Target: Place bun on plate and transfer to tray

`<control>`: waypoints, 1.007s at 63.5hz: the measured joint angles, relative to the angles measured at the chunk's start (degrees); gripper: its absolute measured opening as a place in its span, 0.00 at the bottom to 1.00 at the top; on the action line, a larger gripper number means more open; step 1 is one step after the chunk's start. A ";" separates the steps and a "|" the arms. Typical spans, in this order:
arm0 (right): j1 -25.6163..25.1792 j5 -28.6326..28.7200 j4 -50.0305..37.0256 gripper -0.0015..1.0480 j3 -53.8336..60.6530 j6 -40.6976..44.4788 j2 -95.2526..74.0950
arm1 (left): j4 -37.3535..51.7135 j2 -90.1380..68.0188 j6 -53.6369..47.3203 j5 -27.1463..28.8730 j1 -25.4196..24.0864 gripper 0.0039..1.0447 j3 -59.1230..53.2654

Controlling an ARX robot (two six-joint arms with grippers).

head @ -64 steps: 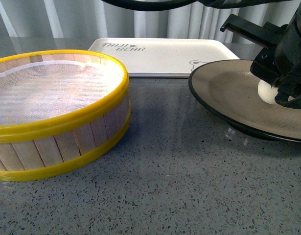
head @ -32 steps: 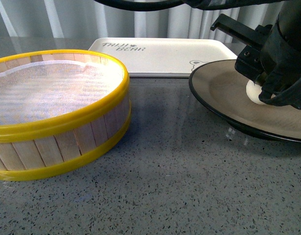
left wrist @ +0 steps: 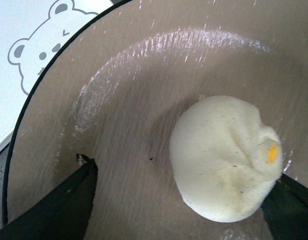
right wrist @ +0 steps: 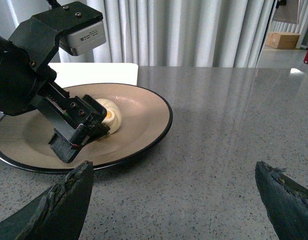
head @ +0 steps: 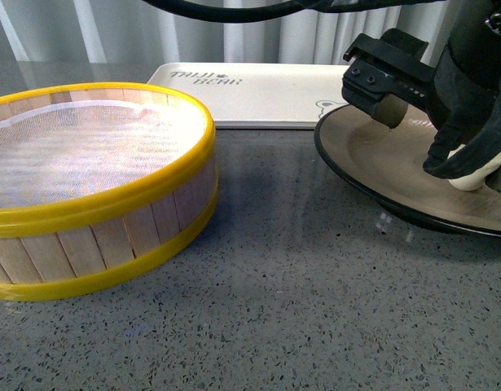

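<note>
My left gripper (left wrist: 183, 180) is released: its jaws stand wide apart over the plate (left wrist: 118, 100) and clasp nothing. The bun (left wrist: 224, 157) lies between them on the plate's beige floor, pleated top up and tipped a little, its orange dot showing. It sits against one black finger (left wrist: 289, 210), though I cannot tell whether they touch or are only just beside each other. The other finger (left wrist: 68, 205) is well apart from the bun, with bare plate between. From the front view I see only a sliver of the bun low under the fingers, toward the plate's right part, with the arm's bulk covering the rest. That view does show that the plate stands on the right side of the grey speckled table (head: 299, 309). Its far rim meets the near right corner of the cream tray (head: 266, 90), and the yellow-rimmed steamer basket (head: 95, 187) sits well apart at the left. The left wrist view adds the tray's bear face just beyond the plate's black rim. My right gripper (right wrist: 173, 175) is also spread wide and holds nothing, hanging over bare table near the plate's edge. Its camera gives me the side look at the left fingers beside the bun, with grey curtains (right wrist: 194, 30) behind.
</note>
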State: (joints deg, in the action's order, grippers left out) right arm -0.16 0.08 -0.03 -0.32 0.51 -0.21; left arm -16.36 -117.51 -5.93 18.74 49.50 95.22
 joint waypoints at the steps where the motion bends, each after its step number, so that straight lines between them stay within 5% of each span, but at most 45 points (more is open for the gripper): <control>1: 0.00 0.00 0.00 0.92 0.00 0.00 0.00 | -0.13 0.04 0.04 -0.26 -0.09 0.96 0.02; 41: 0.00 0.00 0.00 0.92 0.00 0.00 0.00 | 0.39 10.03 1.90 -2.34 -2.64 0.94 -2.10; 64: 0.00 0.00 0.00 0.92 0.00 0.00 0.00 | 8.61 34.32 4.55 4.15 -9.66 0.94 -21.40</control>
State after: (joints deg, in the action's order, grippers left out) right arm -0.16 0.08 -0.03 -0.32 0.51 -0.21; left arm -7.75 -83.20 -1.39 22.90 39.83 73.82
